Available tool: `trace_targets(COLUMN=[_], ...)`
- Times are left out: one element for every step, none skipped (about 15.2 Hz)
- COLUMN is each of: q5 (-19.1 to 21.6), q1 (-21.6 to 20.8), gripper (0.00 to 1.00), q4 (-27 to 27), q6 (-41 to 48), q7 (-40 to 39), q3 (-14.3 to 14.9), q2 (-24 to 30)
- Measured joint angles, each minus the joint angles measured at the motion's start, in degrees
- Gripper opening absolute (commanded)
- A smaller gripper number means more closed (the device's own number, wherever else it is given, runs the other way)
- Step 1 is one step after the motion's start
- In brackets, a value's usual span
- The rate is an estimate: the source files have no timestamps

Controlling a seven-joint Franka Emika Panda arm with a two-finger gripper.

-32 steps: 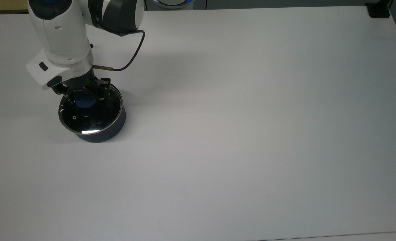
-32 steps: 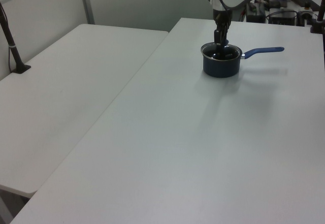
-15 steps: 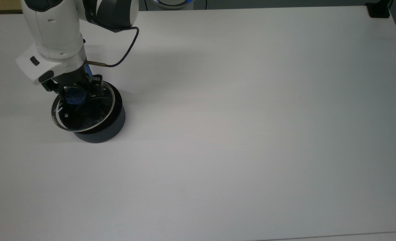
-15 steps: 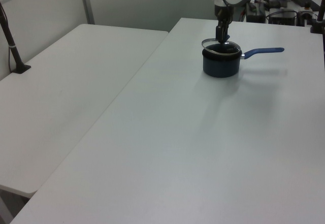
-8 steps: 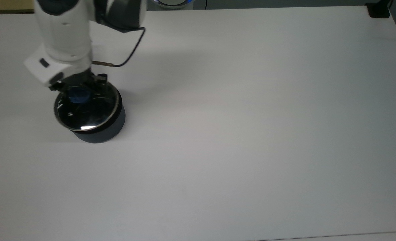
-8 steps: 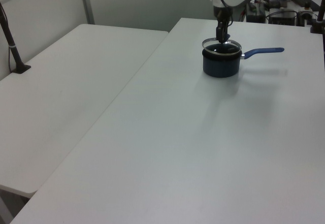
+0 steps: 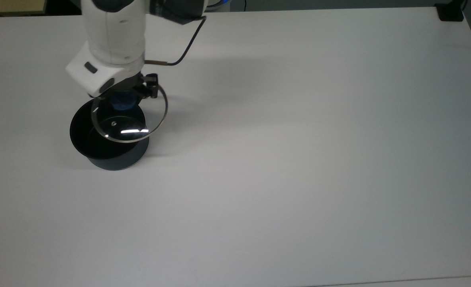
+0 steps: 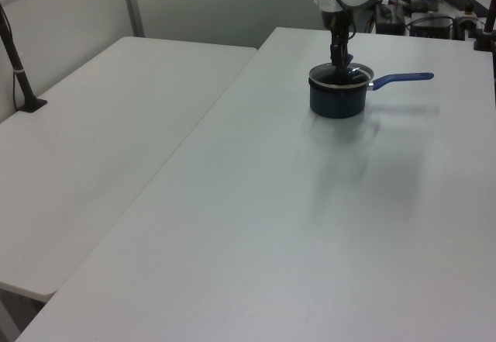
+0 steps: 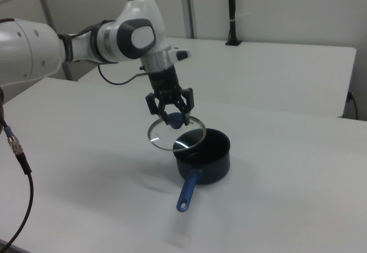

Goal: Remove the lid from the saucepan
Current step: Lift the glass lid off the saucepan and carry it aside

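gripper (image 9: 171, 117) points down, fingers clamped on the blue knob of the lid (image 9: 175, 134) | lid hangs clear of the saucepan (image 9: 206, 156), partly over its open mouth | saucepan rests on the white table (image 9: 287, 167), handle toward the right view's bottom

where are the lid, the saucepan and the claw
lid (image 9: 172, 138): right view, clear glass below the knob
saucepan (image 9: 213, 168): right view, dark outer wall
claw (image 9: 174, 117): right view, between the fingertips at the blue knob

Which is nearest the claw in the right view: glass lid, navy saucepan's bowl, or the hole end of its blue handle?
1. Round clear glass lid, held in the claw by its blue knob.
2. Dark navy saucepan bowl, just below.
3. Handle's hole end, lowest in the right view.
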State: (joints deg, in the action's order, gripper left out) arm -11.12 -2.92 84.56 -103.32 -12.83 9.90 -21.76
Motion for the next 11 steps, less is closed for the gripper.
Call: trace_targets(q5=[0.0, 0.0, 0.0, 0.0, 0.0, 0.0, 0.0, 0.0, 0.0, 0.0, 0.0], q1=[-0.6, -1.2, -2.3, -3.4, -4.9, -6.9, -9.0, -10.2, -11.4, -11.8, -12.0], gripper=[0.47, 0.47, 0.46, 0.46, 0.46, 0.46, 0.46, 0.46, 0.46, 0.46, 0.46], q4=[0.0, 0.1, 0.5, 1.2, 2.4, 3.8, 5.3, 6.1, 6.8, 7.0, 7.3], q6=[0.4, 0.6, 0.6, 0.7, 0.7, 0.7, 0.7, 0.7, 0.7, 0.7, 0.7], q7=[0.0, 0.2, 1.1, 3.2, 5.0, 6.7, 8.2, 9.1, 9.9, 10.3, 10.8], q3=[0.0, 0.0, 0.0, 0.0, 0.0, 0.0, 0.0, 0.0, 0.0, 0.0, 0.0], q2=[0.3, 0.6, 1.0, 1.5, 1.9, 2.0, 2.0, 2.0, 2.0, 2.0, 2.0])
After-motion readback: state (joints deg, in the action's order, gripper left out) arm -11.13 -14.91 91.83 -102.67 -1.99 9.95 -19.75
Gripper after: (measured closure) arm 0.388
